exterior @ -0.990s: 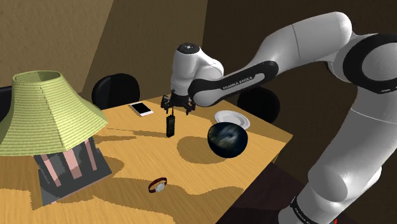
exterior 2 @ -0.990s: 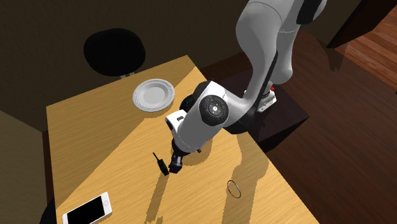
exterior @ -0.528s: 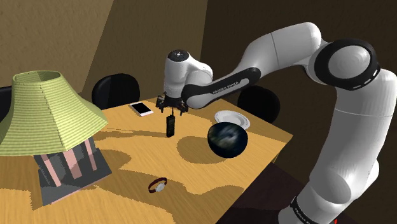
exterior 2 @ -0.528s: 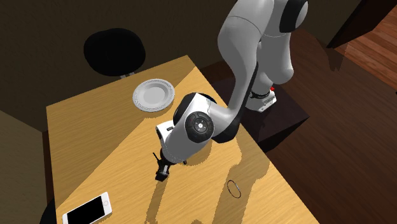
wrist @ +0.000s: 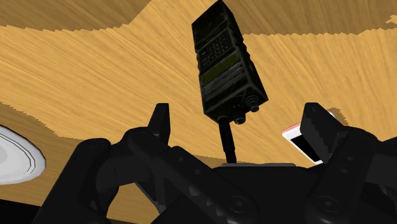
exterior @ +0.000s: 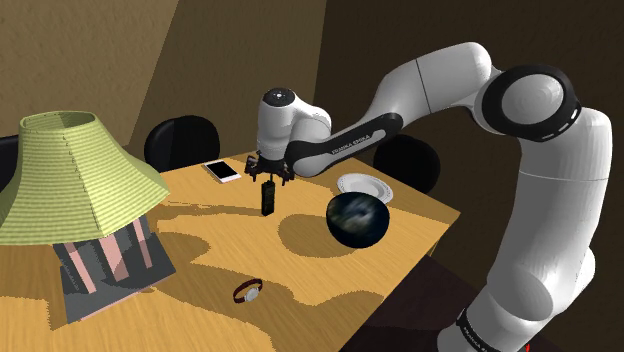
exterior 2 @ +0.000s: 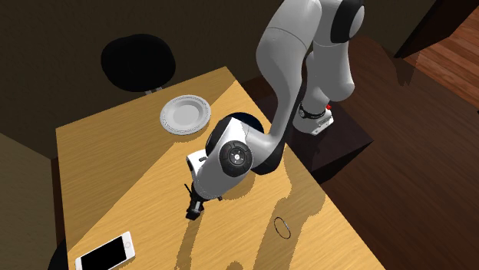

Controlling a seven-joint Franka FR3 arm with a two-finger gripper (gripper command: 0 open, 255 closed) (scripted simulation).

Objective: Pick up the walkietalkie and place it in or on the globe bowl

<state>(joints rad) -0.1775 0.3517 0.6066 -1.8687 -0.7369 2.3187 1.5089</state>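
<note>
The walkie-talkie [exterior: 267,198] is a dark handset with a thin antenna, standing upright on the wooden table [exterior: 200,250]. My gripper [exterior: 268,179] hangs just above its antenna end, pointing down. In the wrist view the walkie-talkie [wrist: 226,63] is ahead of the gripper [wrist: 238,127], whose fingers [wrist: 160,124] stand wide apart with only the antenna between them. They touch nothing. The globe bowl [exterior: 358,219], dark and round with a blue-green pattern, stands toward the shoulder view's right of the handset. In the second exterior view my gripper [exterior 2: 195,210] covers most of the handset.
A white plate [exterior: 364,185] sits behind the bowl. A white phone [exterior: 222,171] lies behind the handset. A wristwatch [exterior: 248,291] lies near the front. A large green lampshade [exterior: 70,175] fills the shoulder view's left. Dark chairs [exterior: 182,140] stand beyond the table.
The hand has moved a little toward the shoulder view's left and settled over the walkie-talkie's antenna end. The walkie-talkie and bowl have not moved.
</note>
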